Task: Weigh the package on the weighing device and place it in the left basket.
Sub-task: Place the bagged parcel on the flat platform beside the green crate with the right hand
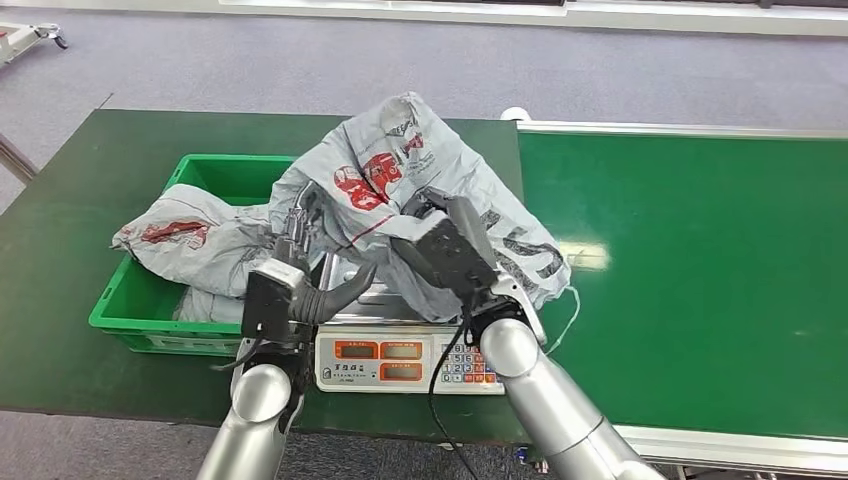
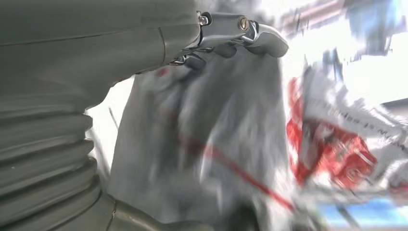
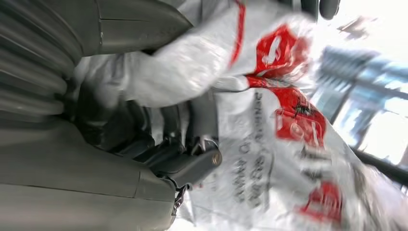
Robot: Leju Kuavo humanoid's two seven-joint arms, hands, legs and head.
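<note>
A crumpled grey package point(image 1: 400, 165) with red print is lifted over the weighing device point(image 1: 400, 360), its lower folds hanging down to the pan. My left hand point(image 1: 298, 232) grips its left side and my right hand point(image 1: 445, 245) grips its middle from the front. The left wrist view has the fingers point(image 2: 250, 31) hooked over the grey film point(image 2: 216, 144). In the right wrist view, dark fingers point(image 3: 192, 163) are curled into the bag point(image 3: 269, 144). The green basket point(image 1: 215, 172) stands to the left of the device, and the package's left edge reaches over it.
A second grey package point(image 1: 180, 235) lies in the basket and hangs over its left rim. The bright green conveyor belt point(image 1: 700, 270) runs on the right. The dark green table point(image 1: 80, 200) extends left of the basket. A cable point(image 1: 440, 400) hangs from my right arm in front of the device.
</note>
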